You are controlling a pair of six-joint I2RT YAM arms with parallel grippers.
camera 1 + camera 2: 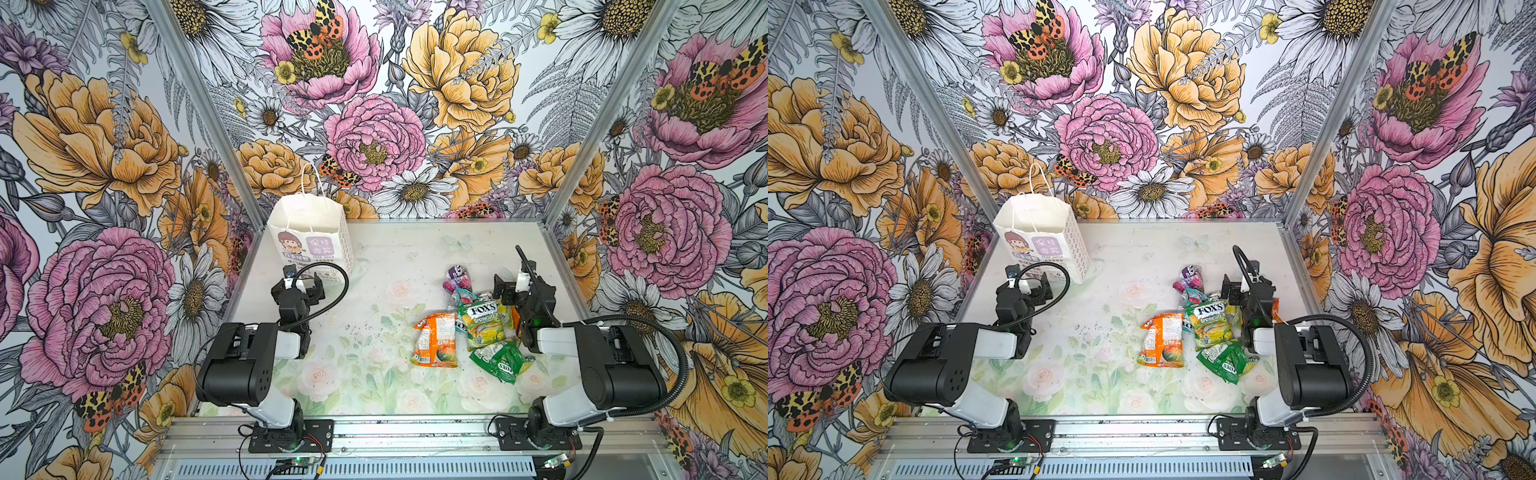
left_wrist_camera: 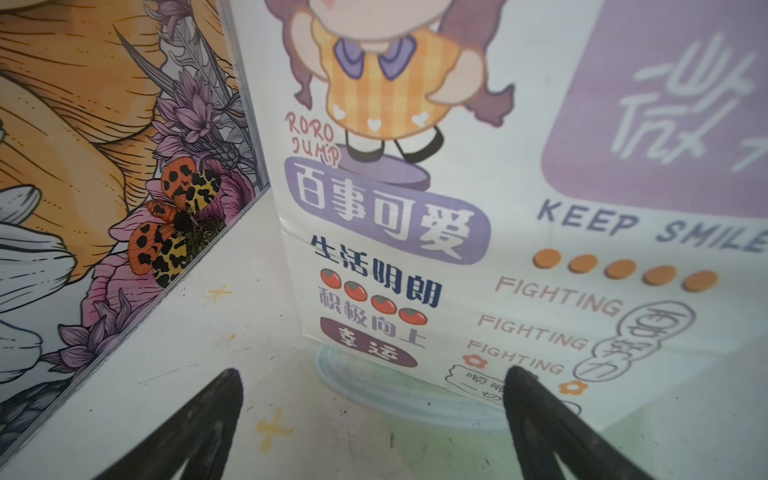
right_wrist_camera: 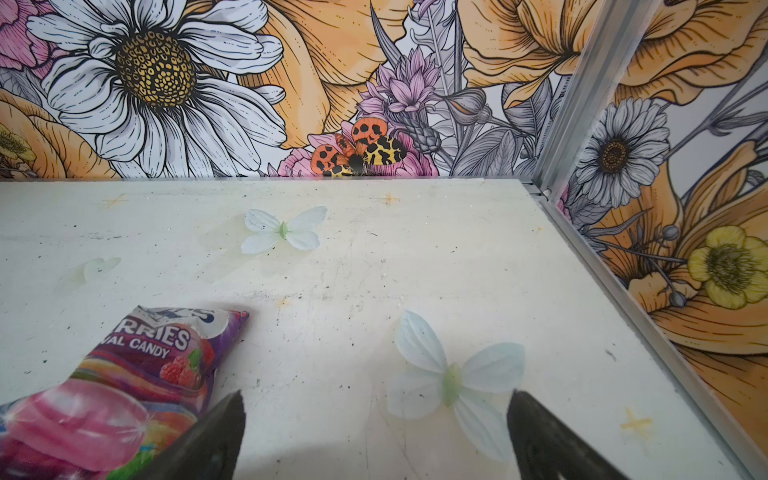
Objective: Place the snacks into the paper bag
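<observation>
The white paper bag [image 1: 309, 232] [image 1: 1042, 232] stands upright and open-topped at the back left; its cartoon-girl face fills the left wrist view [image 2: 498, 208]. My left gripper [image 1: 301, 282] [image 2: 372, 374] is open and empty just in front of the bag's base. The snacks lie in a loose heap right of centre: an orange packet [image 1: 436, 338], a yellow-green FOX'S bag [image 1: 484, 322], a green one [image 1: 500, 359] and a purple one [image 1: 457, 278] [image 3: 124, 374]. My right gripper [image 1: 512, 278] [image 3: 376, 395] is open over bare table, just right of the purple bag.
Flowered walls with metal corner posts [image 1: 582, 124] close in the table [image 1: 374, 249] on three sides. The bag stands close to the left wall. A teal packet [image 1: 461, 297] lies partly under the yellow-green bag. Both arm bases sit on the front rail [image 1: 415, 436].
</observation>
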